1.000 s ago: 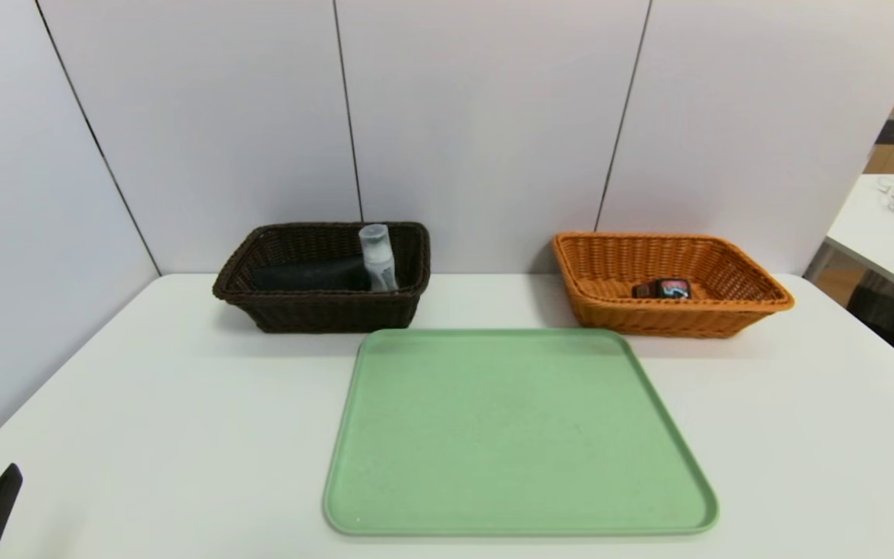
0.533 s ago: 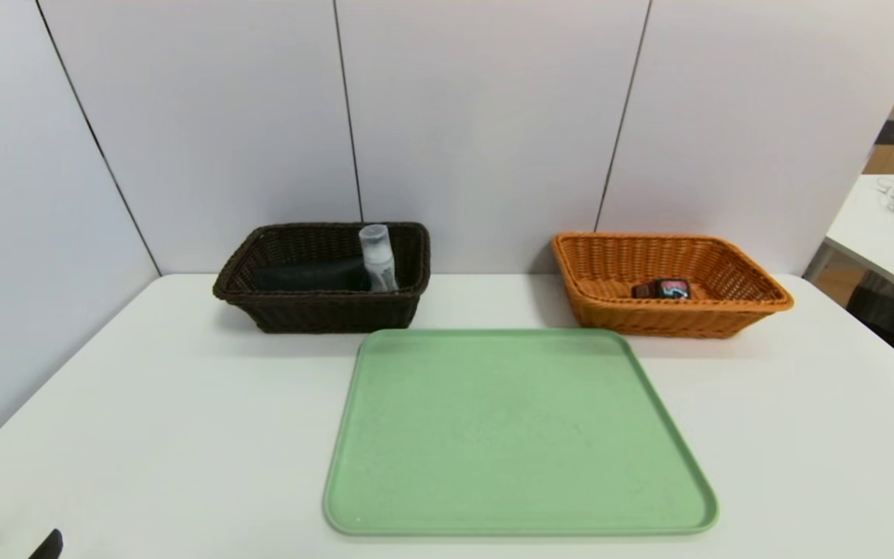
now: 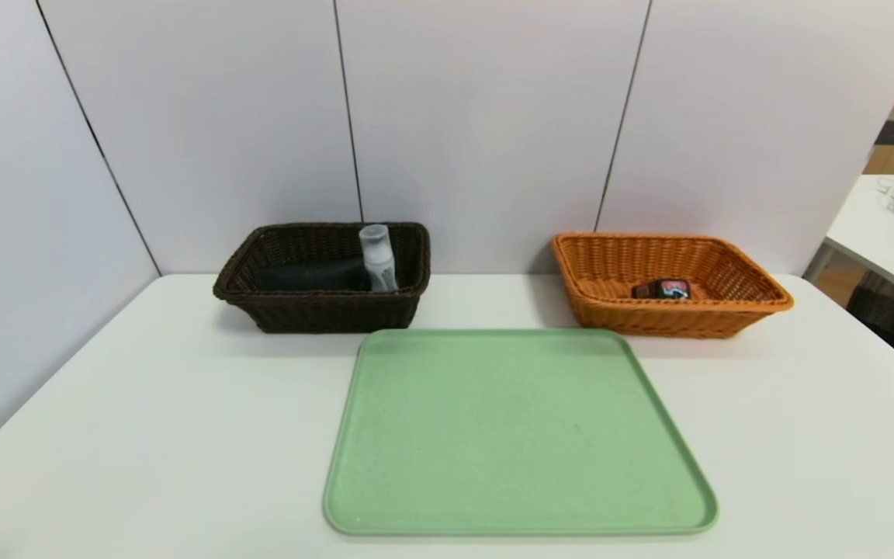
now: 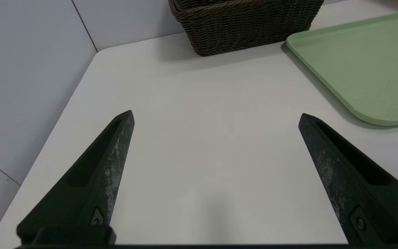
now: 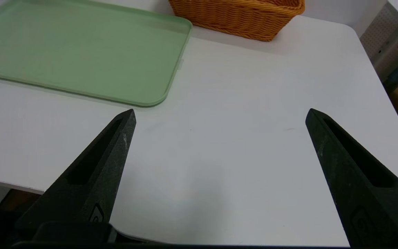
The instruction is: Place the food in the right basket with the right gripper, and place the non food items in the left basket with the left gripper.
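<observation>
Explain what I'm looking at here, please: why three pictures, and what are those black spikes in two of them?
This is a two-armed robot seen through its own cameras. One picture looks down from its head; the others come from cameras on each wrist. The black spikes are the two fingers of each arm's grasping tool: the left tool and the right tool, both spread open and holding nothing, above the white table. On the table lies an empty green tray. Behind it, the dark basket holds a clear bottle and something black; the orange basket holds a small packet.
</observation>
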